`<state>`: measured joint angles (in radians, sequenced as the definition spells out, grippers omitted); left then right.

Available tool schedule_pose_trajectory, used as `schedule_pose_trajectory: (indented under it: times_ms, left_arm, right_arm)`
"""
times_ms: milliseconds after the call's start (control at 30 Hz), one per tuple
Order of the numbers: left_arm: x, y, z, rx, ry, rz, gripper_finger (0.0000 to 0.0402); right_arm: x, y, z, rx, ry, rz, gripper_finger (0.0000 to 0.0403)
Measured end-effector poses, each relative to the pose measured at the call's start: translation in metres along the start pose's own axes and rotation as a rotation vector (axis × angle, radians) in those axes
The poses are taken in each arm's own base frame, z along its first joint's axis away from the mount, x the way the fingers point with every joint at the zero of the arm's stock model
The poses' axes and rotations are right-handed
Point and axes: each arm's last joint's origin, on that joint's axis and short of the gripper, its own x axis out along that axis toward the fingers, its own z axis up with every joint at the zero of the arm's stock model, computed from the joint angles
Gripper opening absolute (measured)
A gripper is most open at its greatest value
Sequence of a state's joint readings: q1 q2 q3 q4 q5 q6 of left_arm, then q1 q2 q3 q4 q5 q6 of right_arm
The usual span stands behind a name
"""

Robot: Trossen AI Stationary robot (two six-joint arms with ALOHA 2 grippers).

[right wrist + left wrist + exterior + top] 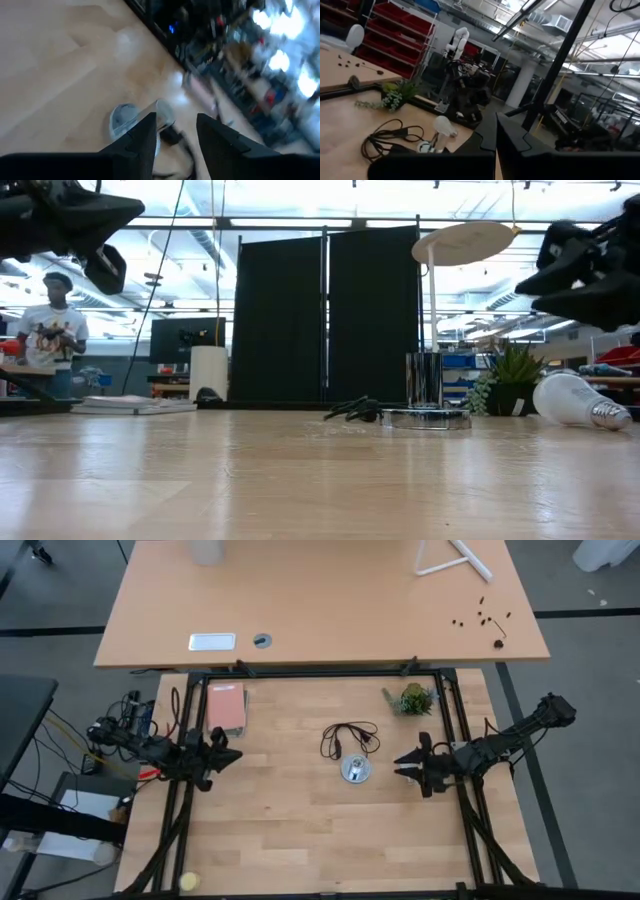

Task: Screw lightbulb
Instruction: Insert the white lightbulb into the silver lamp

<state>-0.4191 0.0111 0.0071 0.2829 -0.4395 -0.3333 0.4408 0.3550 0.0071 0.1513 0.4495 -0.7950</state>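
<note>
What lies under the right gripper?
The lightbulb lies on its side on the table, below the right gripper. In the high view, the gripper partly covers it, so only bits of it can be seen there.

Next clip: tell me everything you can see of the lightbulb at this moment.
The lightbulb is small, pear-shaped and matte white, like frosted glass or plastic, narrowing to a greyish ribbed screw end. It lies on its side on the wooden table, apart from the silvery socket, with its screw end pointing away from the socket. It looks whole and unlit. Only the table touches it. From overhead it can only partly be made out.
</note>
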Motion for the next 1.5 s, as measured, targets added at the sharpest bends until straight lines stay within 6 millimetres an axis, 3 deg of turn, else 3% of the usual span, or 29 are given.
schedule_pose_trajectory:
  times_ms: [100,233,300,500,600,800,933,1133,1333,1500]
  left_arm:
    - [0.000,0.000,0.000,0.040,0.000,0.014,0.0008]
    - [0.001,0.002,0.002,0.117,-0.041,0.107,0.0008]
    - [0.002,0.003,0.002,0.118,-0.055,0.154,0.0008]
    - [0.011,0.000,-0.002,0.156,0.011,0.183,0.0008]
    - [0.021,-0.007,0.004,0.191,0.038,0.196,0.0008]
    - [0.054,-0.027,0.018,0.336,0.056,0.219,0.0008]
    - [0.079,-0.039,0.017,0.393,0.114,0.243,0.0008]
    - [0.116,-0.053,0.004,0.458,0.213,0.261,0.0008]
    - [0.156,-0.065,-0.005,0.536,0.236,0.384,0.0040]
    - [0.203,-0.070,-0.004,0.557,0.267,0.447,0.0090]
  right_arm:
    - [0.000,-0.002,0.002,-0.061,-0.017,-0.014,0.0149]
    - [0.000,-0.004,0.005,0.020,-0.051,-0.036,0.0149]
    - [-0.001,-0.007,0.008,0.146,-0.109,-0.032,0.0149]
    - [-0.004,-0.018,0.022,0.743,-0.342,0.030,0.0149]
    - [-0.007,-0.023,0.028,0.907,-0.438,0.067,0.0149]
    - [-0.013,-0.033,0.035,1.052,-0.581,0.080,0.0149]
    - [-0.014,-0.035,0.037,1.165,-0.618,0.103,0.0149]
    - [-0.012,-0.034,0.034,1.117,-0.556,0.045,0.0149]
    - [-0.008,-0.048,0.037,1.119,-0.013,-0.138,0.0149]
    - [-0.015,-0.068,0.049,1.215,0.160,-0.161,0.0149]
